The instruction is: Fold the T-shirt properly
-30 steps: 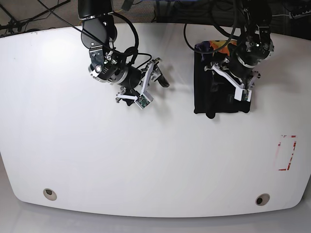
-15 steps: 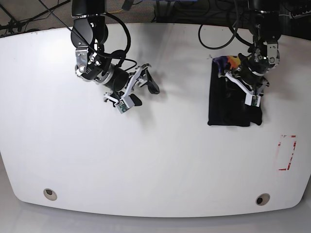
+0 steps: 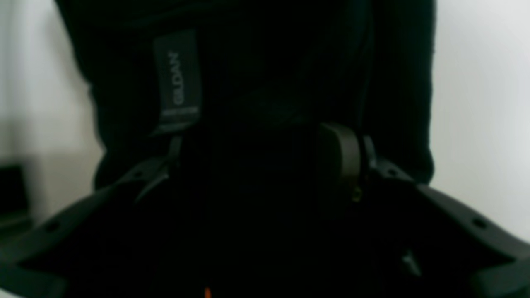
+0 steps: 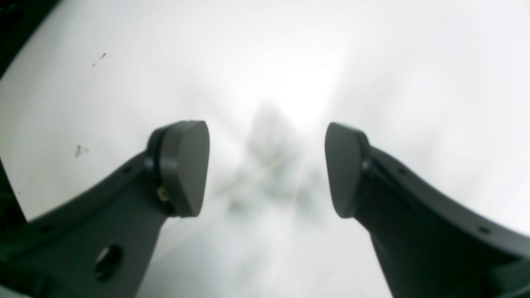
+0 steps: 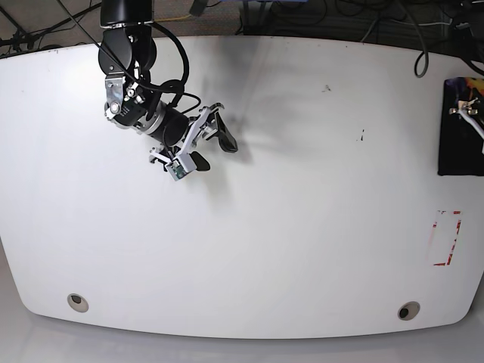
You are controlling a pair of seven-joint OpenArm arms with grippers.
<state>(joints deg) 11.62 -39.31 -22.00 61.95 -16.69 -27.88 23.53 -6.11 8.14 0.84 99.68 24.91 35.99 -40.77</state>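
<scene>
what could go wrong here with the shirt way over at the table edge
The T-shirt lies at the far edge of the table, partly out of the base view; it may slide off and unfold. The left gripper is buried in dark cloth, its grip unclear, so it could snag. The right gripper is open, too far off to help.

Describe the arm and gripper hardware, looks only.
Right arm: glossy black housings, silver joint ring, loose black cables, white bracket by the wrist. Right gripper: dark grey curved fingers with flat rounded pads. Left gripper: the same dark fingers, barely visible against black cloth; only a white bracket shows in the base view.
</scene>
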